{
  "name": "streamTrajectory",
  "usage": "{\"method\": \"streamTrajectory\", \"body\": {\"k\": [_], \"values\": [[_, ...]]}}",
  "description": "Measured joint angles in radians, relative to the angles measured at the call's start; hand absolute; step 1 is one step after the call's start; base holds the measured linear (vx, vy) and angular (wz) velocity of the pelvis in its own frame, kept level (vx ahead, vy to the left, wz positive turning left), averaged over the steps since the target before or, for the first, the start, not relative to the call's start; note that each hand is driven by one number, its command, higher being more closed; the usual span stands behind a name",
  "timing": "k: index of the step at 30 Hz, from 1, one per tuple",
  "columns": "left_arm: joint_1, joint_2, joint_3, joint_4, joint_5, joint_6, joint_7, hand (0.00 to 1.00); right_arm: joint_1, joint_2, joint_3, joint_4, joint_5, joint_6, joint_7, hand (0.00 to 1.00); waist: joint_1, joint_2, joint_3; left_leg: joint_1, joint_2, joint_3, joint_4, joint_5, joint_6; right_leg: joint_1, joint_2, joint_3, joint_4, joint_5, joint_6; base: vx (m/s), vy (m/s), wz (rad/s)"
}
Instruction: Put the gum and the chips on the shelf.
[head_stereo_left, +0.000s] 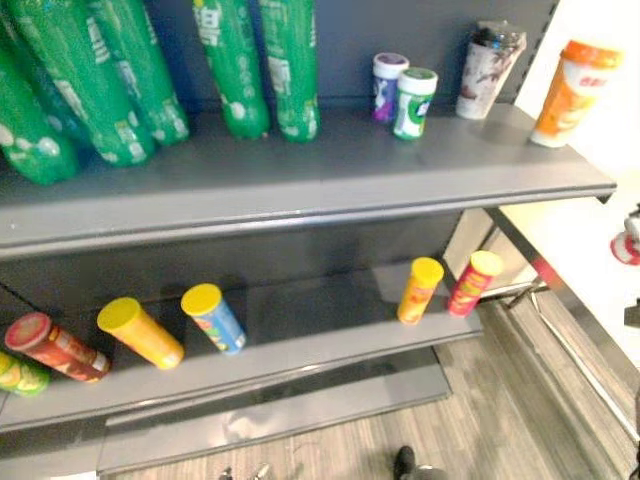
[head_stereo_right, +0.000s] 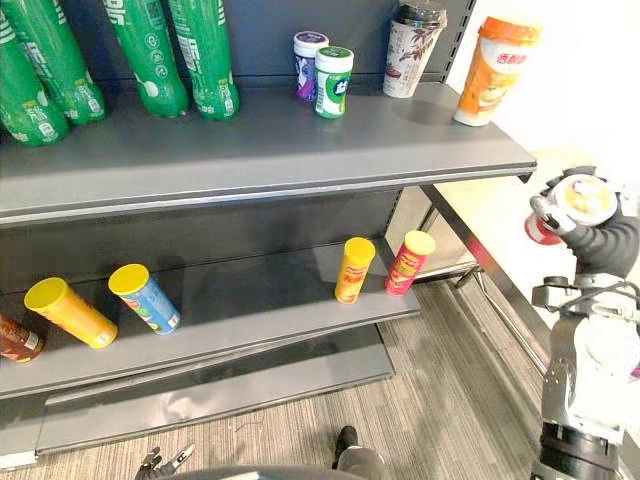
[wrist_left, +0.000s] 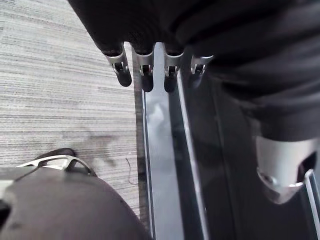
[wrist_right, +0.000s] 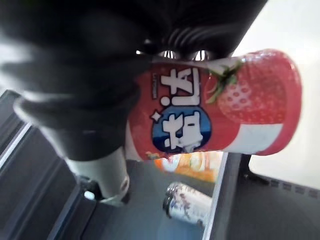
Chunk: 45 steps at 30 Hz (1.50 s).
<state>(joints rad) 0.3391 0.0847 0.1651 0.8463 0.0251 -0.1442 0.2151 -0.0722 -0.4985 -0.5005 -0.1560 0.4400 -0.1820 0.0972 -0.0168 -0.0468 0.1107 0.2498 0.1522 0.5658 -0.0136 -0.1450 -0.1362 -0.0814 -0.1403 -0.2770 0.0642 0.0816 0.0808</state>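
Left eye view: a purple gum jar (head_stereo_left: 388, 86) and a green gum jar (head_stereo_left: 413, 102) stand side by side on the upper shelf (head_stereo_left: 300, 190). An orange chips can (head_stereo_left: 420, 290) sits on the lower shelf (head_stereo_left: 300, 345).

Right eye view: the right hand (head_stereo_right: 600, 243) holds a red gum jar (head_stereo_right: 580, 200) beyond the upper shelf's right end, apart from it.

Left wrist view: the left hand (wrist_left: 122, 70) hangs empty, fingers slack, above the floor (wrist_left: 60, 90).

Right wrist view: fingers and thumb curl round the red gum jar.

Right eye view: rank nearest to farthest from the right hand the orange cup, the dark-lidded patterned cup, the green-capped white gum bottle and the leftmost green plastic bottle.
From the right hand, which holds a red strawberry-printed gum bottle:
1. orange cup, right end of the upper shelf.
2. dark-lidded patterned cup, further left.
3. green-capped white gum bottle, mid-shelf.
4. leftmost green plastic bottle, far left end.
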Motion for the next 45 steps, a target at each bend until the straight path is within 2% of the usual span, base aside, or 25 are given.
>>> {"method": "streamTrajectory", "body": {"k": [10,17,20,23,27,28,29,30,34,37,40,45], "values": [[-0.002,0.0,-0.002,0.021,0.036,-0.008,0.004,0.0,-0.189,-0.069,0.155,-0.002,0.041,0.102,0.051,1.0,0.026,0.004,-0.002,-0.001,0.004,-0.03,0.002,0.0,0.001,0.025,-0.004,-0.031,-0.014,0.004,-0.001,-0.01,-0.014,0.08],[0.001,0.001,-0.016,0.023,0.036,-0.008,-0.004,0.0,-0.319,-0.107,0.233,0.026,0.053,0.15,0.056,1.0,0.049,0.009,-0.003,-0.004,0.006,-0.058,0.003,0.002,0.002,0.041,-0.01,-0.058,-0.018,0.004,-0.001,-0.01,-0.022,0.11],[0.001,0.006,-0.028,0.023,0.037,-0.008,-0.005,0.0,-0.363,-0.112,0.273,0.038,0.09,0.169,0.055,1.0,0.05,0.009,-0.003,-0.002,0.005,-0.063,0.003,0.002,0.003,0.048,-0.014,-0.065,-0.018,0.004,-0.001,-0.01,-0.015,0.07],[-0.001,0.008,-0.044,0.023,0.037,-0.008,-0.006,0.0,-0.4,-0.112,0.305,0.06,0.142,0.212,0.05,1.0,0.058,0.01,-0.003,-0.004,0.001,-0.072,0.004,0.003,0.004,0.051,-0.02,-0.072,-0.017,0.004,-0.001,-0.02,-0.014,0.07],[-0.003,0.009,-0.058,0.023,0.037,-0.008,-0.006,0.0,-0.458,-0.095,0.37,0.083,0.282,0.297,0.016,1.0,0.066,0.012,-0.003,-0.003,0.001,-0.075,0.004,0.005,0.006,0.051,-0.021,-0.074,-0.015,0.004,-0.001,-0.01,-0.008,0.0],[-0.006,0.018,-0.065,0.023,0.037,-0.007,-0.006,0.0,-0.477,-0.067,0.375,0.091,0.336,0.337,-0.008,1.0,0.074,0.015,-0.004,-0.003,0.001,-0.075,0.004,0.005,0.007,0.052,-0.02,-0.074,-0.014,0.004,-0.001,0.0,0.0,0.0],[-0.008,0.019,-0.069,0.023,0.037,-0.007,-0.006,0.0,-0.481,-0.059,0.381,0.093,0.356,0.349,-0.021,1.0,0.076,0.015,-0.004,-0.003,0.001,-0.075,0.004,0.006,0.007,0.052,-0.021,-0.074,-0.014,0.004,-0.001,0.0,0.0,0.0],[-0.011,0.019,-0.082,0.023,0.037,-0.007,-0.006,0.0,-0.49,-0.041,0.397,0.094,0.395,0.38,-0.044,1.0,0.08,0.017,-0.003,-0.003,0.001,-0.077,0.004,0.007,0.007,0.053,-0.022,-0.076,-0.014,0.004,-0.001,0.0,0.0,0.0],[-0.018,0.029,-0.096,0.023,0.036,-0.006,-0.01,0.0,-0.538,0.017,0.439,0.096,0.439,0.453,-0.117,1.0,0.088,0.019,-0.004,-0.004,0.001,-0.081,0.004,0.009,0.008,0.055,-0.023,-0.082,-0.014,0.004,-0.001,-0.01,-0.024,0.04],[-0.025,0.031,-0.101,0.023,0.036,-0.006,-0.016,0.0,-0.572,0.031,0.452,0.118,0.445,0.484,-0.157,1.0,0.104,0.02,-0.004,-0.003,0.001,-0.086,0.003,0.012,0.008,0.06,-0.025,-0.088,-0.014,0.004,-0.001,-0.01,-0.022,0.06],[-0.025,0.032,-0.102,0.023,0.036,-0.004,-0.021,0.0,-0.603,0.046,0.468,0.137,0.443,0.503,-0.181,1.0,0.105,0.02,-0.003,-0.004,0.0,-0.094,-0.001,0.015,0.008,0.064,-0.028,-0.097,-0.015,0.004,-0.001,-0.01,-0.022,0.08],[-0.029,0.037,-0.113,0.023,0.037,0.002,-0.023,0.0,-0.615,0.047,0.474,0.147,0.426,0.53,-0.174,1.0,0.106,0.02,-0.003,-0.005,-0.001,-0.102,-0.003,0.018,0.009,0.067,-0.03,-0.103,-0.015,0.004,-0.001,-0.01,-0.02,0.04]]}}
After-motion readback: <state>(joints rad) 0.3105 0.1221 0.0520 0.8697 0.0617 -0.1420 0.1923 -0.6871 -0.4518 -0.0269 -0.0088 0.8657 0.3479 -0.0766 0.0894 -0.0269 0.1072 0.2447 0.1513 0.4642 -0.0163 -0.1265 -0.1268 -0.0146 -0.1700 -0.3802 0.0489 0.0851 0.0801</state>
